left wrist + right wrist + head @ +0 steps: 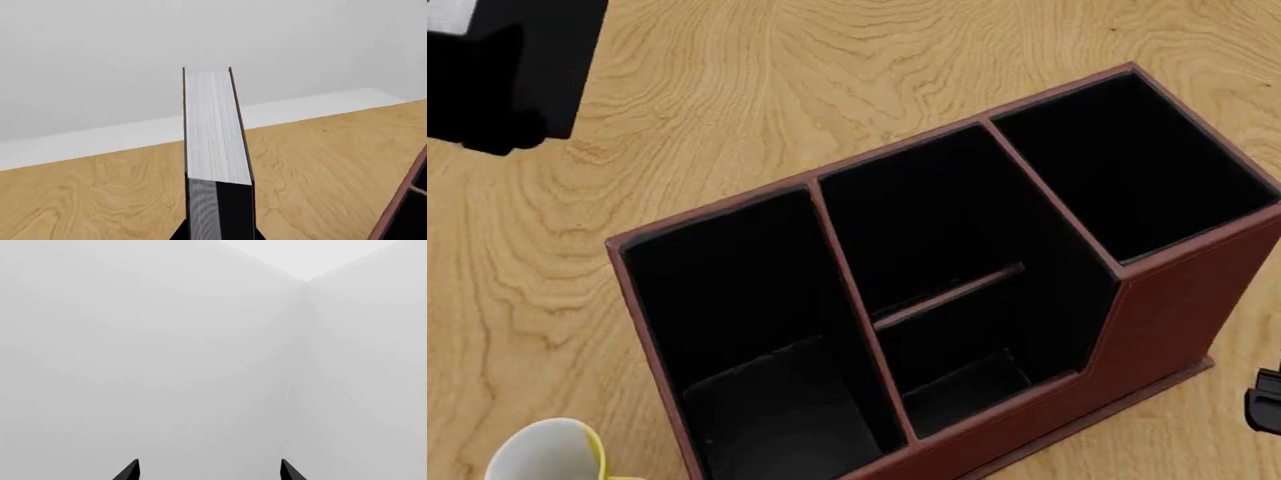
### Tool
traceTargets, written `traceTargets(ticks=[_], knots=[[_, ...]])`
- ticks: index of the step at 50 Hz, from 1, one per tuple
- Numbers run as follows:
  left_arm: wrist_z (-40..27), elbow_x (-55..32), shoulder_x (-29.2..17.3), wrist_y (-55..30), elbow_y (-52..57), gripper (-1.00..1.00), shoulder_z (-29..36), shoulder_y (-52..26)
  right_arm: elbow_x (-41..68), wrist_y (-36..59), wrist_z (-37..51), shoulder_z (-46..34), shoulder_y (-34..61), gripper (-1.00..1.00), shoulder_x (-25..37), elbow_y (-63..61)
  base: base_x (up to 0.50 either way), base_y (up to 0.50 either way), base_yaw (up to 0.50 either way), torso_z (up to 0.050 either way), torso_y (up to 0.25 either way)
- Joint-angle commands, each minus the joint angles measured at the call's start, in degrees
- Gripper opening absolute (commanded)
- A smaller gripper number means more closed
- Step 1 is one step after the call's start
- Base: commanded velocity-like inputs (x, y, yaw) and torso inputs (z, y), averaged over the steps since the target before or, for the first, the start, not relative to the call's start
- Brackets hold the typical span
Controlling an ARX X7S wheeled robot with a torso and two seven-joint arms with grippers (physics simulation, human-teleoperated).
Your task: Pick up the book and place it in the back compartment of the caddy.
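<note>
Broadly, the wooden table (827, 60) fills the head view, and on it stands the caddy (1174, 310), a maroon box with black-lined cells and stepped walls, nearest the lower middle of that view. Its back compartment (968, 385) is the middle cell between the thin low cross-divider (948, 297) and the tall far wall; nothing shows inside it. The left gripper (220, 235) shows in the left wrist view only as dark shapes on either side of the book (213, 130), so its fingers look closed on the book's covers. The book runs straight out from between those fingers, white page edges toward the camera, raised off the wood with the table and a pale wall beyond it. A corner of the caddy lies off to one side of the fingers in that same view. In the head view a dark block at the upper left, well apart from the caddy, is probably this arm, though I cannot tell more. The right gripper (210, 471) has its two fingertips (130, 471) spread wide apart, holding nothing, pointed at a blank pale wall. A white-and-yellow mug (554, 455) stands just beside the caddy's near corner.
</note>
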Motion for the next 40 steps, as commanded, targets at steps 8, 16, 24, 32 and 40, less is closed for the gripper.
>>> traceTargets(ticks=[8,16,24,32,40], knots=[[4.02,-6.35,-0.09,-5.69,2.95,-1.0,0.69,-6.63,0.34,-2.38,1.8,2.33,-3.92,1.0,2.21,0.06,0.0,0.0,0.0,0.002,0.003],[6.93,-8.39,0.15,-7.01,4.26,-1.0,2.65,-8.68,0.38,-3.22,2.54,2.36,-4.68,1.0,3.19,0.2,0.0,0.0,0.0,0.0,0.001],[7.72,-10.71,1.69,-9.67,4.75,-1.0,4.21,-11.84,-0.21,-3.81,2.46,2.28,-5.43,1.0,3.08,0.36,0.0,0.0,0.0,0.0,0.001],[7.93,-14.04,3.79,-12.59,5.07,-1.0,5.1,-14.65,-0.56,-3.57,1.39,4.36,-7.27,1.0,1.63,-0.03,0.0,0.0,0.0,0.0,0.003],[7.53,-15.39,5.89,-13.86,4.66,-1.0,6.64,-15.85,-0.64,-5.12,1.5,8.72,-12.35,1.0,1.54,-0.26,0.0,0.0,0.0,0.0,0.001]])
